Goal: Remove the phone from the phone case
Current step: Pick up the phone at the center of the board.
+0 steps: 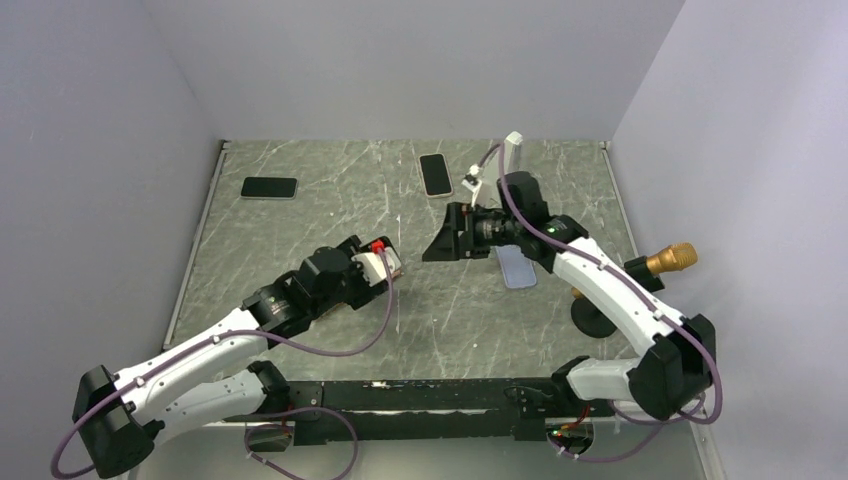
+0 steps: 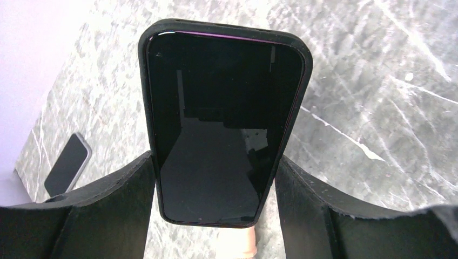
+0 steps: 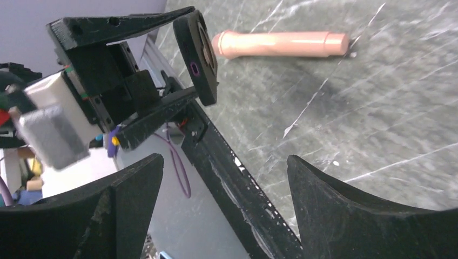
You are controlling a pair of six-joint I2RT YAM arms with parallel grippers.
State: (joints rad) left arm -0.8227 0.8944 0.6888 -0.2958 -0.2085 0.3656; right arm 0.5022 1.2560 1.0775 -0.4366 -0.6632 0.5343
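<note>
A phone (image 2: 221,118) with a dark screen sits in a black case (image 2: 145,65). My left gripper (image 2: 216,162) is shut on the cased phone's lower sides and holds it above the table, screen towards the wrist camera. In the top view the left gripper (image 1: 385,263) is at mid-table. In the right wrist view the cased phone (image 3: 199,59) shows edge-on between the left arm's fingers. My right gripper (image 1: 437,245) is open and empty, just to the right of the left gripper and facing it; in the right wrist view (image 3: 224,162) nothing is between its fingers.
A pink cylinder (image 3: 281,44) lies on the marble table beyond the held phone and shows under it (image 2: 235,245). A light blue phone-shaped thing (image 1: 516,267) lies under the right arm. Two more phones (image 1: 435,174) (image 1: 269,187) lie at the back. A gold-tipped object (image 1: 670,259) stands at right.
</note>
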